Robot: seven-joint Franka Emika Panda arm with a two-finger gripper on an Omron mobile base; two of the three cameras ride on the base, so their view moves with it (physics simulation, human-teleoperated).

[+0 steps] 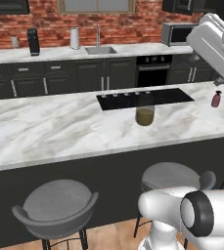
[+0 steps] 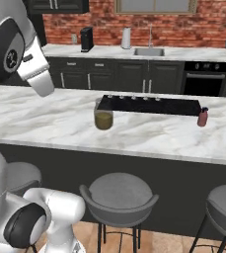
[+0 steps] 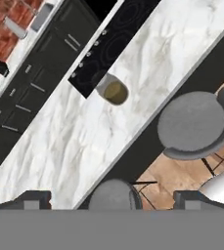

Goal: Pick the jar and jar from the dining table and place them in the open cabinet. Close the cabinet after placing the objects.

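A clear glass jar (image 1: 145, 111) (image 2: 103, 116) (image 3: 114, 91) with olive-yellow filling stands upright on the white marble dining table (image 1: 45, 127) (image 2: 40, 116) (image 3: 152, 58), at the front edge of the inset black cooktop (image 1: 147, 97) (image 2: 151, 105) (image 3: 111, 46). My gripper (image 3: 113, 200) hangs high above the table's near edge, well short of the jar, jaws wide open and empty. A small reddish container with a dark top (image 1: 216, 99) (image 2: 202, 117) stands farther right on the table; I cannot tell whether it is the other jar. The open cabinet is out of view.
Grey stools (image 1: 55, 202) (image 2: 119, 192) (image 3: 194, 124) stand along the table's near side. Behind it runs a back counter with a sink (image 1: 100, 50) (image 2: 149, 51), a black oven (image 1: 153, 71) (image 2: 204, 79) and a steel microwave (image 1: 177, 33). My white arm (image 1: 209, 41) (image 2: 16, 49) rises beside the table.
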